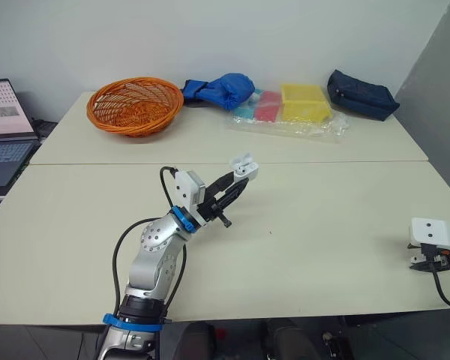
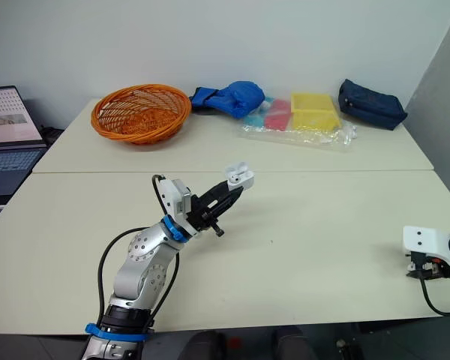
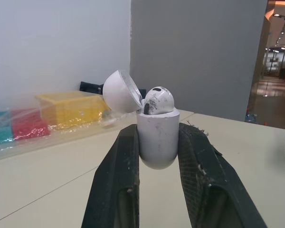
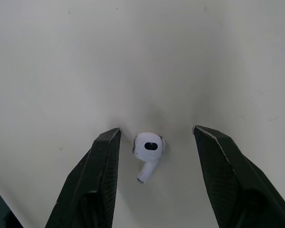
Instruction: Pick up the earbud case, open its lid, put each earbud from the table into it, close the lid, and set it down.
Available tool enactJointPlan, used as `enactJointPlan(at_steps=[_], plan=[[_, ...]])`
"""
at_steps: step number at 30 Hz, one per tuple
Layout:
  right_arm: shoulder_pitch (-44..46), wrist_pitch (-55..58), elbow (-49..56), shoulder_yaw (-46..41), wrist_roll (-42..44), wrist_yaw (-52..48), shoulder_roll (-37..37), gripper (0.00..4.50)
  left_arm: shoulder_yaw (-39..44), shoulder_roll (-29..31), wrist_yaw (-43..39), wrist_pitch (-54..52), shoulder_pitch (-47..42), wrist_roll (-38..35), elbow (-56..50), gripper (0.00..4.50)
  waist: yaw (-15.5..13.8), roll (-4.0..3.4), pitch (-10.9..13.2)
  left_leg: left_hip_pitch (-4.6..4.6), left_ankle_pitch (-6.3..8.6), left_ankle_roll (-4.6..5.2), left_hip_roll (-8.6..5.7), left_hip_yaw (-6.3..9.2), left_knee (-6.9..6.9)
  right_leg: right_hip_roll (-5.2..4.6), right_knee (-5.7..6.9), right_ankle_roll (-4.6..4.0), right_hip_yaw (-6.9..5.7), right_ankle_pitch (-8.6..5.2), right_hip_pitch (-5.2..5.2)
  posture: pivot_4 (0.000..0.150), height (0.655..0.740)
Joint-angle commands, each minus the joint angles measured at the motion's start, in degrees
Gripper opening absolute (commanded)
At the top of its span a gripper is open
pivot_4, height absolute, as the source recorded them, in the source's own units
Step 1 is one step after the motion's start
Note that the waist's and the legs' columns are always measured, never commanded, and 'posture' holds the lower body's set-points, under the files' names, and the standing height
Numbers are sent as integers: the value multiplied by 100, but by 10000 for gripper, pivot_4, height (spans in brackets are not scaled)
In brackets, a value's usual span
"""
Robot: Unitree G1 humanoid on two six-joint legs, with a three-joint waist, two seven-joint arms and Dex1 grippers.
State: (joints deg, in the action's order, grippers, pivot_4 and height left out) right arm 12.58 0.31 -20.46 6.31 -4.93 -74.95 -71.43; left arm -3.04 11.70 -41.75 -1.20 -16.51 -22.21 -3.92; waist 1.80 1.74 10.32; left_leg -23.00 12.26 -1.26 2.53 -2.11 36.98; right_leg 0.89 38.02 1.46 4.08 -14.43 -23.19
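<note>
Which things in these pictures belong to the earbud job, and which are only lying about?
For the job: earbud case, lid open, held by the left gripper; one earbud seated in it; second earbud on the table, between the fingers of the open right gripper.
Lying about: basket, laptop, yellow box, dark pouch, blue bundle.

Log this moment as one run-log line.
left hand: shut on earbud case, lid open, first earbud seated | right hand: open, straddling second earbud on table | stage: second pickup
</note>
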Motion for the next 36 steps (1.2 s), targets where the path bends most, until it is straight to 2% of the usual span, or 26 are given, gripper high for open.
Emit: enactJointPlan(at_steps=[1,4,7,8,14,16,18,19,23,24,26,28,30,33,36], plan=[[39,14,-154,78,-156,-6,17,23395,29,25,19,34,-8,-49,-275,7691,0,0,0,0,0,0,0,0,1,0,0,0,0,0,1,1500,7400],[17,-79,-165,113,-246,-10,-5,15730,35,36,18,37,-7,-54,-278,7691,0,2,-1,0,0,0,-1,-1,1,-1,-1,1,3,1,1,1500,7400],[19,-130,-196,120,-275,-8,-13,4980,38,45,13,44,-7,-55,-268,7691,1,10,-5,1,0,0,0,-1,3,-2,-1,2,4,2,2,1500,7400],[30,-195,-225,126,-308,34,-11,3789,37,46,9,52,-8,-54,-261,7691,2,10,-5,2,0,0,0,-1,3,-2,-1,3,5,2,2,1500,7400],[-25,-262,-39,48,-227,11,-10,3836,-52,-23,-35,83,-3,-52,-252,7691,1,12,-6,3,0,0,-1,-1,3,-4,-1,3,5,2,3,1500,7400],[37,574,642,-225,390,-141,227,3836,-41,-43,-51,118,-43,-41,-176,7691,3,13,-5,3,0,0,-1,-1,3,-4,-2,3,5,2,3,1500,7400],[329,2340,1813,-644,1368,158,810,3835,-28,-67,-79,160,-140,-39,-70,7691,58,14,-4,5,0,0,2,1,1,-1,3,4,9,3,0,1500,7400],[531,2899,2368,-866,1837,490,1225,3835,-21,-80,-88,179,-200,-35,-12,7691,96,14,-4,6,0,0,7,7,0,5,8,34,9,22,0,1500,7400],[1657,5663,3922,-2014,3486,2624,3308,3835,-7,-127,-126,229,-380,-38,173,7691,146,10,3,8,-2,-4,5,30,-2,20,52,26,5,23,-16,1500,7400],[1747,5953,4322,-2176,3792,3008,3719,3835,-15,-129,-161,243,-397,-47,197,7691,134,9,2,6,-3,-6,5,33,2,20,61,21,2,19,-21,1500,7400],[1912,6175,5013,-2319,4240,3596,4378,3835,-49,-125,-251,229,-403,-78,191,7691,42,14,-2,-1,-4,-8,6,30,-1,16,66,7,-9,7,-23,1500,7400],[2191,6116,5273,-2356,4343,4220,4938,3835,-46,-120,-284,226,-431,-88,221,7691,1,15,-2,-8,-3,-8,10,28,-3,14,61,1,-17,-10,-21,1500,7400],[2339,6092,5338,-2345,4419,4579,5181,3835,-29,-121,-298,234,-459,-92,260,7691,-8,14,-2,-31,-2,-7,9,25,-7,5,60,6,-17,-15,-41,1500,7400],[2406,5482,5181,-1736,3947,4860,5377,3835,-56,-137,-375,242,-571,-119,346,7691,-7,13,-3,-84,-3,-6,8,24,2,-7,60,17,-22,-11,-90,1500,7400],[2348,5010,4872,-1321,3633,5008,5542,3835,-52,-135,-420,256,-687,-126,425,7691,4,14,-3,-90,-2,-6,1,24,1,-5,59,21,-19,-9,-96,1500,7400]])
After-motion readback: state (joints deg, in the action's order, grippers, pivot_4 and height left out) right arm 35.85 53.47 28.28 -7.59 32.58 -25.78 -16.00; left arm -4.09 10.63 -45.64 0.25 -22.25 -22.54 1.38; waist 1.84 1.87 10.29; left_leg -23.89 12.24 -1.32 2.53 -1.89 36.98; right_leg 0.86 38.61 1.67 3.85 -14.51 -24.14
